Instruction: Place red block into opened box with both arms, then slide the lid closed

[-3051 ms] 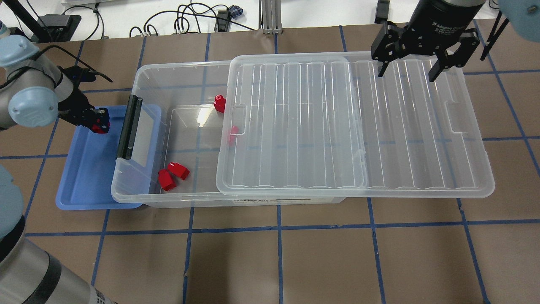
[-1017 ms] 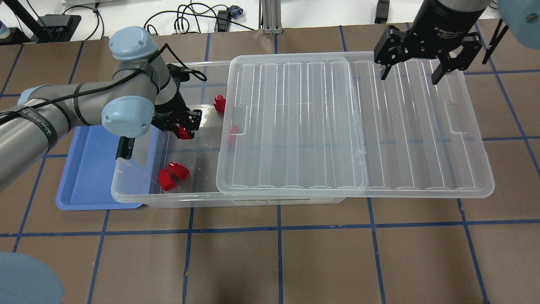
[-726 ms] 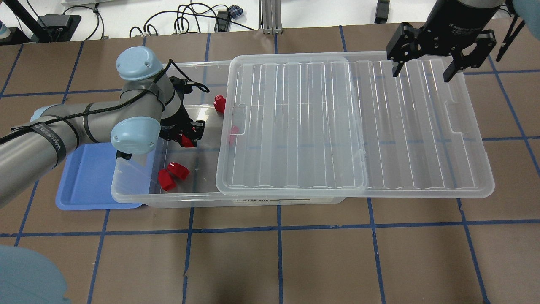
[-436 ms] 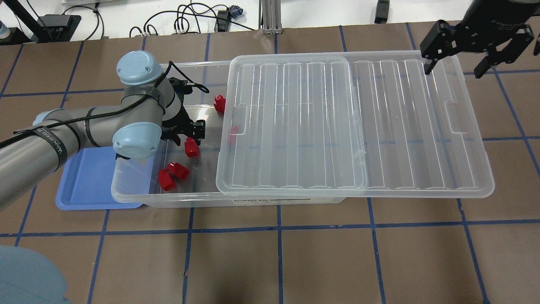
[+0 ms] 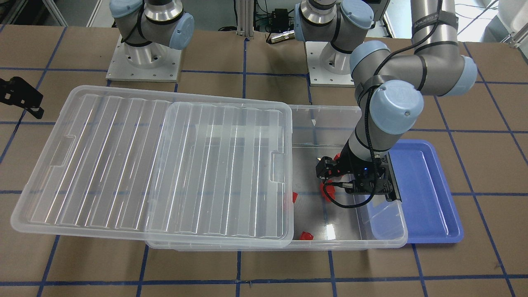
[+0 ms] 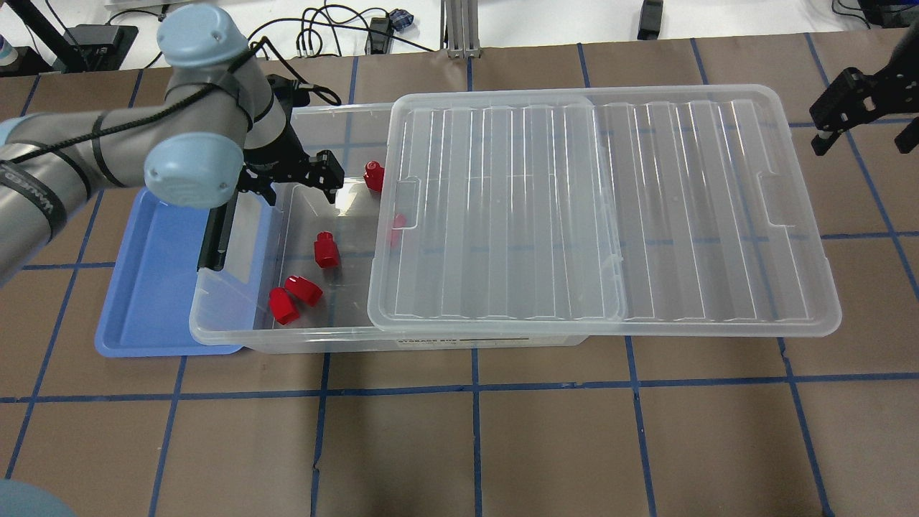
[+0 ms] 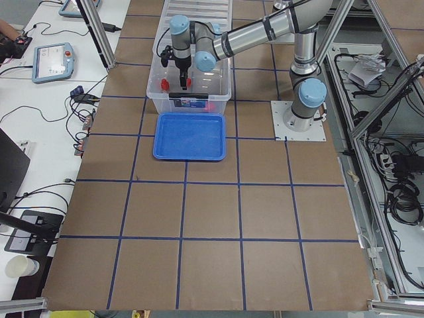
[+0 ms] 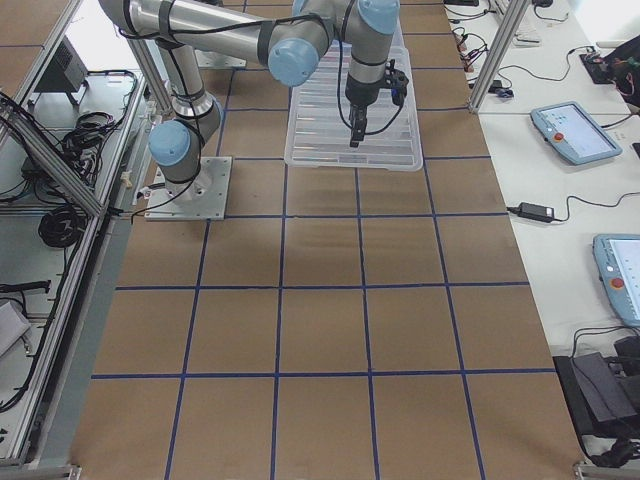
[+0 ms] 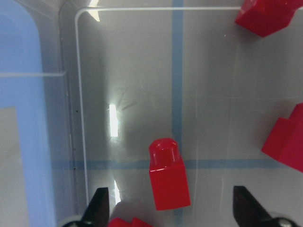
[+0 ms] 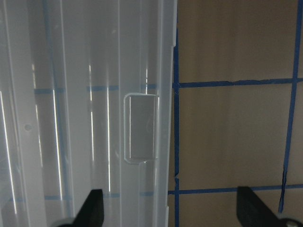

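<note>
The red block [image 6: 326,251] lies loose on the floor of the box [image 6: 287,337], in its uncovered left part. In the left wrist view the same red block [image 9: 168,175] rests below the spread fingertips [image 9: 99,204]. My left gripper [image 6: 301,188] hangs open and empty above it. The clear ribbed lid [image 6: 610,215] covers the box's right part and overhangs far to the right. My right gripper [image 6: 861,140] is open just past the lid's far right corner. In its wrist view the right gripper [image 10: 171,208] straddles the lid's edge near the notch [image 10: 139,127].
A blue tray [image 6: 151,287] lies against the box's left end, by the black latch bar [image 6: 215,237]. Two more red blocks [image 6: 294,296] lie at the box's front, one [image 6: 372,176] at the back, one [image 6: 397,228] partly under the lid's edge.
My left arm carried the red block from the blue tray over the box, opened, and the block dropped to the floor; the gripper then rose. My right gripper moved right, off the lid.
</note>
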`<control>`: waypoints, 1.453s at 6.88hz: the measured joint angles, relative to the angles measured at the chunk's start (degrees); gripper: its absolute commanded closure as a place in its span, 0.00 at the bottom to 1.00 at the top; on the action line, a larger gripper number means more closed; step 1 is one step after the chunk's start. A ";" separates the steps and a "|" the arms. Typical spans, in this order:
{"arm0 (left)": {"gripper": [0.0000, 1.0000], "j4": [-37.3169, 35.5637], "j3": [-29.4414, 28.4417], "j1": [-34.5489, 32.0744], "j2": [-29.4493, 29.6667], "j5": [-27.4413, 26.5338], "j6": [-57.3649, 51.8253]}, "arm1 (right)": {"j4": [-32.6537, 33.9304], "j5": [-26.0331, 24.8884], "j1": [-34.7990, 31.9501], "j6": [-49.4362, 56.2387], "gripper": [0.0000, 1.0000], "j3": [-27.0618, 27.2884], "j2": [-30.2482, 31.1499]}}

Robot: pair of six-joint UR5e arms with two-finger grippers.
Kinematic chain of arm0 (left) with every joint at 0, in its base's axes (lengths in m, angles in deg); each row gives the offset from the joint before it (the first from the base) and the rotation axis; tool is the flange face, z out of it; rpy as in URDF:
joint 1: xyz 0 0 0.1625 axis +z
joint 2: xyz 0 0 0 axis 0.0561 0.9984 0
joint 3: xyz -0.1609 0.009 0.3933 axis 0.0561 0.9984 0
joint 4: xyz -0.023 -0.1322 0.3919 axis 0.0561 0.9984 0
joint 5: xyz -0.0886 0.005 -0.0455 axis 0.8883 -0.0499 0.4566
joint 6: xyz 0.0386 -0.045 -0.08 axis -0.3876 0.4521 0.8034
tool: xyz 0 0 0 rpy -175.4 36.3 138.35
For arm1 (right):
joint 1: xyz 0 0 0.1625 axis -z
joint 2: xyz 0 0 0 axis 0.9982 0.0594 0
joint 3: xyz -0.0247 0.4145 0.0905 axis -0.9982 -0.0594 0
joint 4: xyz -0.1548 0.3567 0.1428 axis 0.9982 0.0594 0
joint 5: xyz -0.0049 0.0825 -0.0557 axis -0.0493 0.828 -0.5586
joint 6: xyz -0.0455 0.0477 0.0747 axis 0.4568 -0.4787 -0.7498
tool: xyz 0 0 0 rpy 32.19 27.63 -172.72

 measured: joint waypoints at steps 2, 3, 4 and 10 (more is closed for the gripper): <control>0.00 15.24 -9.75 -0.29 -4.35 0.07 0.01 | 3.41 -3.12 1.34 1.31 0.00 6.61 0.18; 0.00 19.11 -11.90 -0.38 -6.73 0.05 -0.07 | 5.28 -4.22 1.45 1.42 0.00 8.84 0.19; 0.00 20.71 -12.85 -0.19 -8.99 0.09 -0.31 | 6.72 -5.92 1.55 1.53 0.00 9.70 0.13; 0.00 24.78 -14.01 -0.14 -11.84 -0.50 -0.95 | 12.58 -13.99 2.95 1.49 0.00 14.56 -0.43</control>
